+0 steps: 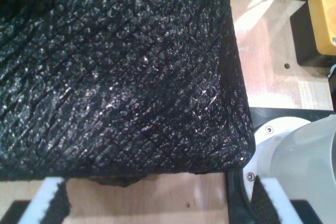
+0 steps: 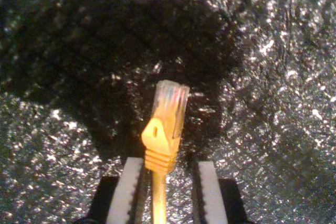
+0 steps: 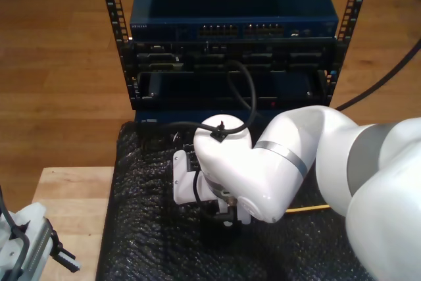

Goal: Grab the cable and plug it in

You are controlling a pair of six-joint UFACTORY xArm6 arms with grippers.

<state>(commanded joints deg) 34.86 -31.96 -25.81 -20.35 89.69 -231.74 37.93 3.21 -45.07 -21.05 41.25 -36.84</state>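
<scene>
One cable (image 2: 164,145), plug pointing away from open jaws

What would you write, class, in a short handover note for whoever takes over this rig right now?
My second hand: part open around the cable, its clear plug sticking out ahead of the fingers, over the black bubble mat.
My first hand: open, holding nothing, at the mat's edge over the wooden table.
Done: cable between the fingers.
Left: grab the cable, carry the plug to the blue switch in the rack and push it into a port; from the exterior view I cannot tell which ports are free.
</scene>
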